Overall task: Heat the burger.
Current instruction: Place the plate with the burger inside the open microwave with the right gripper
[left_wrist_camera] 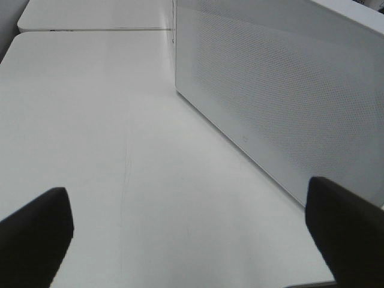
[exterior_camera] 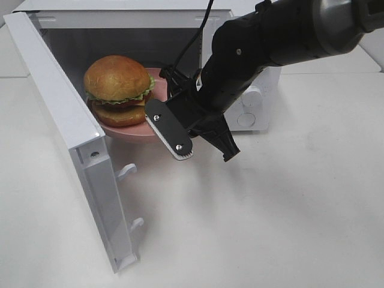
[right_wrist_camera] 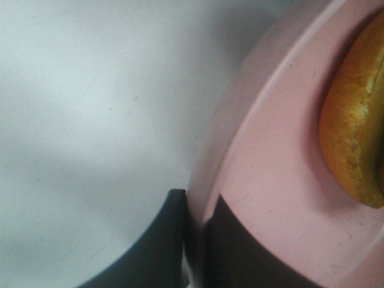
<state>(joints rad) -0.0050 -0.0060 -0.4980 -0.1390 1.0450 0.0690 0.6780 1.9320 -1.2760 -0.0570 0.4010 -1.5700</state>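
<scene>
SURFACE LOG | burger (exterior_camera: 117, 75): bun glossy, crust finely pitted | plate (exterior_camera: 129, 133): pink, smooth, low sheen, plastic-like | microwave (exterior_camera: 60, 114): white, smooth coated shell | door panel (left_wrist_camera: 270, 78): white, finely perforated dot pattern | counter (exterior_camera: 282, 210): white, matt, smooth | right tool (right_wrist_camera: 195, 246): black, matt | left tool (left_wrist_camera: 191, 231): black, matt

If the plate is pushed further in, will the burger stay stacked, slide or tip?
The burger is tall and layered, so a jerk could probably shift its top bun or tip it. It seems to rest loose on the smooth pink plate, so it may slide. The right gripper's jaws pinch only the plate's rim, so the plate might tilt.
</scene>
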